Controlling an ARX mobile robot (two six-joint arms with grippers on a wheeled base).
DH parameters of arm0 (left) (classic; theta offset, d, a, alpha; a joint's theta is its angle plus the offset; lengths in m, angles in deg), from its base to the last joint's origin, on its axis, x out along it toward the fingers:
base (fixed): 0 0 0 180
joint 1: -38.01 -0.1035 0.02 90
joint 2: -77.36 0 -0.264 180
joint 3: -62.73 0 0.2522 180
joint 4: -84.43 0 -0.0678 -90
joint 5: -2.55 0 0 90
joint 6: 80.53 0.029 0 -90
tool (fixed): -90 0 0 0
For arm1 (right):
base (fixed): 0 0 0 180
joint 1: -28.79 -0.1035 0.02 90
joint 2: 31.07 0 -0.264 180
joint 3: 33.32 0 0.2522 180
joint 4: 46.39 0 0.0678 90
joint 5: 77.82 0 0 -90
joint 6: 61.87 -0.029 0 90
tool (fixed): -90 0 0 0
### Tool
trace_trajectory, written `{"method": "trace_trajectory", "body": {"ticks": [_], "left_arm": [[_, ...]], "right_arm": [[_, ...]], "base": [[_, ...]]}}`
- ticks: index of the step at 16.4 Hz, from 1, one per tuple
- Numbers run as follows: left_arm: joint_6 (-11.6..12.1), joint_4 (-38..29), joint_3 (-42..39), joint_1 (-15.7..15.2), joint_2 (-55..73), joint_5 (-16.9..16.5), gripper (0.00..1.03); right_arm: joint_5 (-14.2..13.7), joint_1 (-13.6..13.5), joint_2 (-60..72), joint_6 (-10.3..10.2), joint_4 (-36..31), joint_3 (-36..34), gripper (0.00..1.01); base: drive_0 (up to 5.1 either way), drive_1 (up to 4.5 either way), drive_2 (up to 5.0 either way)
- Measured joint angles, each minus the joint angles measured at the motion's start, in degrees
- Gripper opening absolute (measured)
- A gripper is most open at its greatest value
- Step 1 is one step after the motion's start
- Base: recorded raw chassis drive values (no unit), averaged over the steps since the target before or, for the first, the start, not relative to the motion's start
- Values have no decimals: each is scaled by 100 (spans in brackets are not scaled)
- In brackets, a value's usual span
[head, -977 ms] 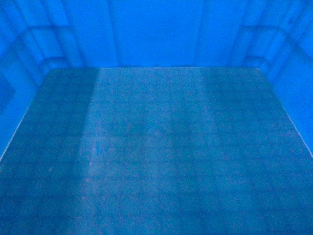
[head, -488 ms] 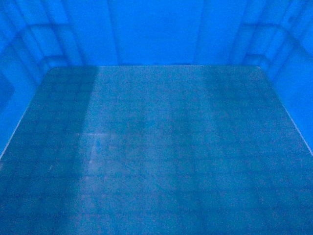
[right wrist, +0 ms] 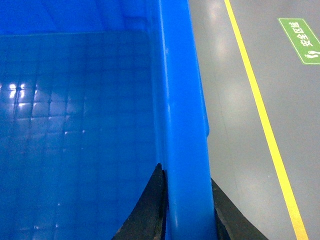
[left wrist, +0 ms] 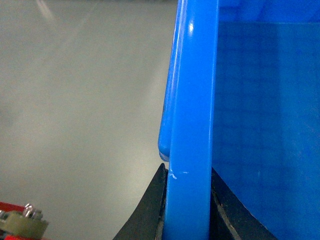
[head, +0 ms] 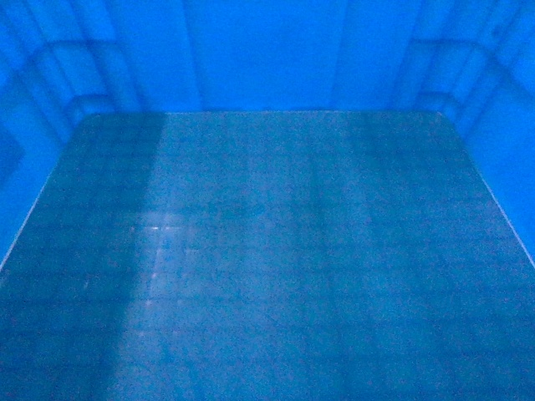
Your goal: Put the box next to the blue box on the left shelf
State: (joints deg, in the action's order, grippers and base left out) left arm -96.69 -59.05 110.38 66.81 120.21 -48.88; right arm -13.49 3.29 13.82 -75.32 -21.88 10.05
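The box fills the head view: its grid-patterned floor (head: 267,251) and bright-blue inner walls are all I see there. My left gripper (left wrist: 187,210) is shut on the box's left rim (left wrist: 192,100), one black finger outside and one inside the wall. My right gripper (right wrist: 187,210) is shut on the box's right rim (right wrist: 182,100) in the same way. The box is held off the ground between both grippers. The left shelf and the other blue box are out of view.
Grey floor (left wrist: 75,100) lies below the box on the left. On the right, the grey floor carries a yellow line (right wrist: 260,110) and a green floor sign (right wrist: 300,40).
Light reflections on the box floor have shifted slightly; the box's framing in the head view is almost unchanged.
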Motion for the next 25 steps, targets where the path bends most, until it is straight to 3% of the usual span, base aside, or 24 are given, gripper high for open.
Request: {"method": "trace_trajectory", "body": {"ticks": [25], "left_arm": [[0, -7, 0, 0, 2, 17, 14]], "right_arm": [[0, 0, 0, 0, 0, 0, 11]], "base": [[1, 410, -408]]}}
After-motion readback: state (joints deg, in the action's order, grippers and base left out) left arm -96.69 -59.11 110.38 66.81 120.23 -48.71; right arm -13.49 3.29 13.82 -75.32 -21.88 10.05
